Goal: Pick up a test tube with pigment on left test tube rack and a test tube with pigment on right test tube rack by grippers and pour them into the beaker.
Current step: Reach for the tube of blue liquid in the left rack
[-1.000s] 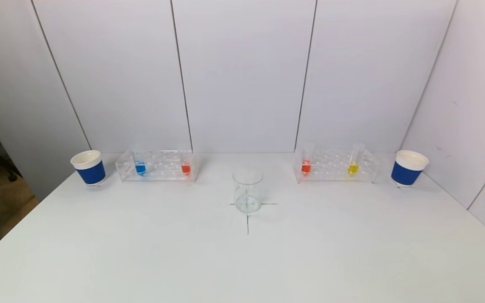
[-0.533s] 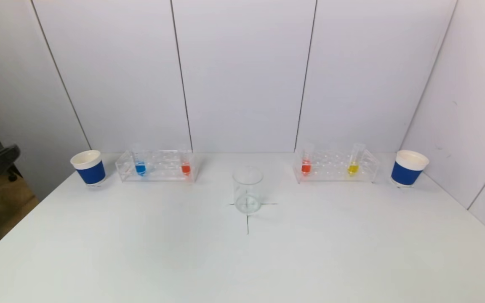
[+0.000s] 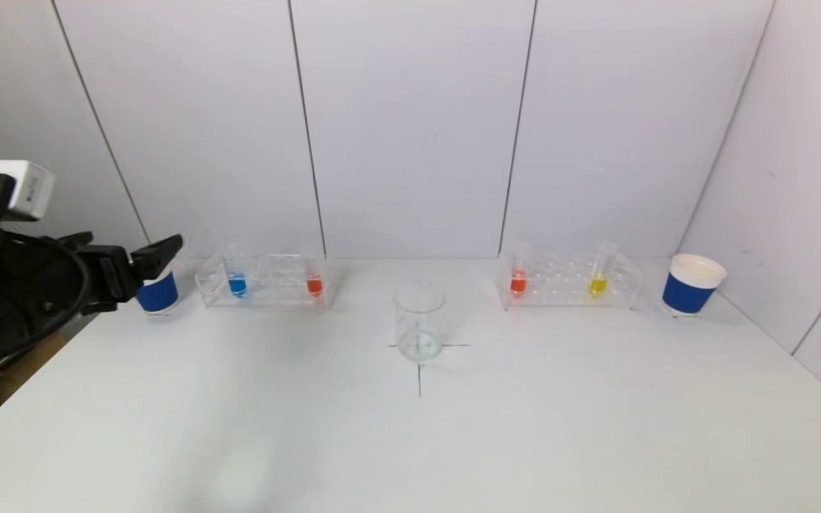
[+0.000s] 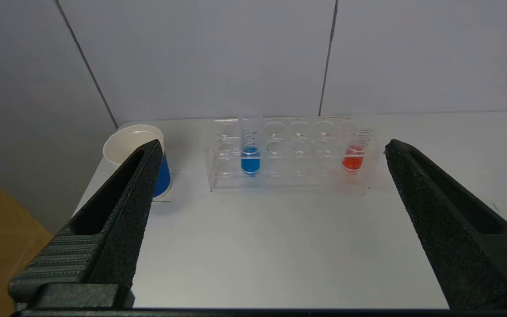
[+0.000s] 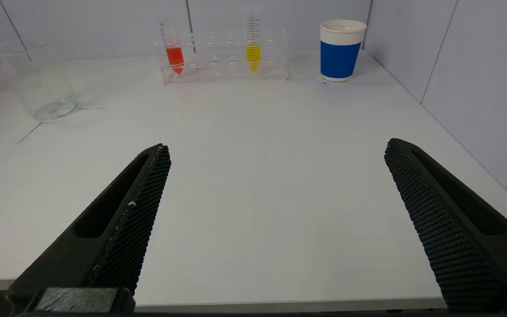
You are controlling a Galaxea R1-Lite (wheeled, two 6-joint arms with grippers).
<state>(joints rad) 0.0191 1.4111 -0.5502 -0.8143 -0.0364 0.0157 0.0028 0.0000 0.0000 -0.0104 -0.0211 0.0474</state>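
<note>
A clear beaker (image 3: 419, 322) stands empty on a cross mark mid-table. The left rack (image 3: 264, 280) holds a blue-pigment test tube (image 3: 237, 283) and an orange-red one (image 3: 315, 285). In the right rack (image 3: 569, 281) stand a red tube (image 3: 518, 281) and a yellow tube (image 3: 598, 283). My left gripper (image 3: 132, 256) hovers open at the table's left edge, well short of the left rack; its wrist view shows the blue tube (image 4: 250, 158) and the orange-red tube (image 4: 354, 159) ahead. The right gripper (image 5: 277, 145) is open over the near right table edge, far from the yellow tube (image 5: 253, 53).
A blue-banded paper cup (image 3: 157, 292) sits left of the left rack, partly behind my left gripper. A matching cup (image 3: 692, 285) stands right of the right rack. White wall panels close the back and right side.
My left arm has moved into the head view from the left and now reaches in front of the left cup. Tubes, racks and beaker have not moved.
</note>
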